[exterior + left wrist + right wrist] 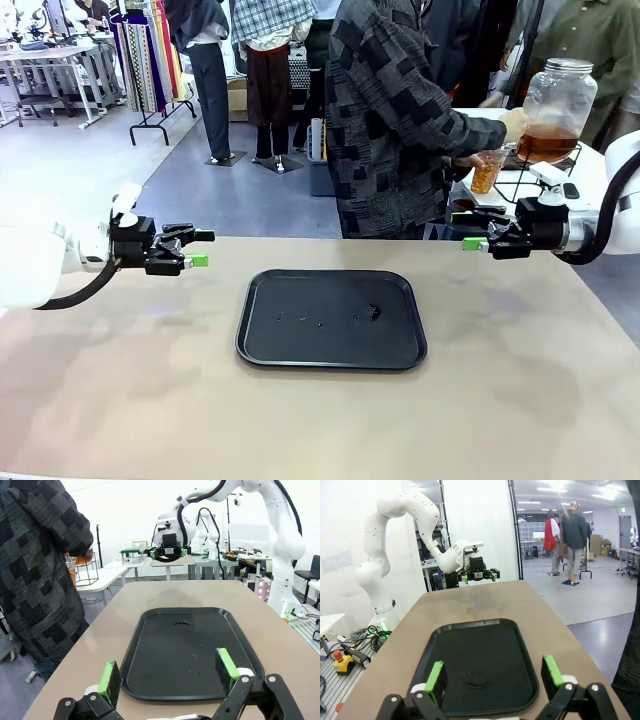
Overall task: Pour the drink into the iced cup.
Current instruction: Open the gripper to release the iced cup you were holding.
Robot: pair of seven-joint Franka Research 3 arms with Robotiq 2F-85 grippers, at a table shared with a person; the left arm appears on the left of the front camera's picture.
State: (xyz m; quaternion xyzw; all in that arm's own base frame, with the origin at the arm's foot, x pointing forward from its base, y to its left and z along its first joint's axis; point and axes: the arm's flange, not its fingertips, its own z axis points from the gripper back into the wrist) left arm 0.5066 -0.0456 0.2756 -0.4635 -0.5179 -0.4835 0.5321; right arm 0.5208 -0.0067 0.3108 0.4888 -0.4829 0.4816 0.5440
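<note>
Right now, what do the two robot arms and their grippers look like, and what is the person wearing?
Both arms are glossy white with rounded joints. The left gripper and right gripper are black two-finger units with bright green pads, and a black cable loops along each wrist. The person's sleeve belongs to a dark grey and black jacket with a blocky patchwork pattern.

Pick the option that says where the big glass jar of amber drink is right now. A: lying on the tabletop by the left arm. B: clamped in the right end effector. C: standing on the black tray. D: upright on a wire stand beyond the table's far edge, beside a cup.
D: the jar is upright on a wire stand beside the cup, away from the tray.
</note>
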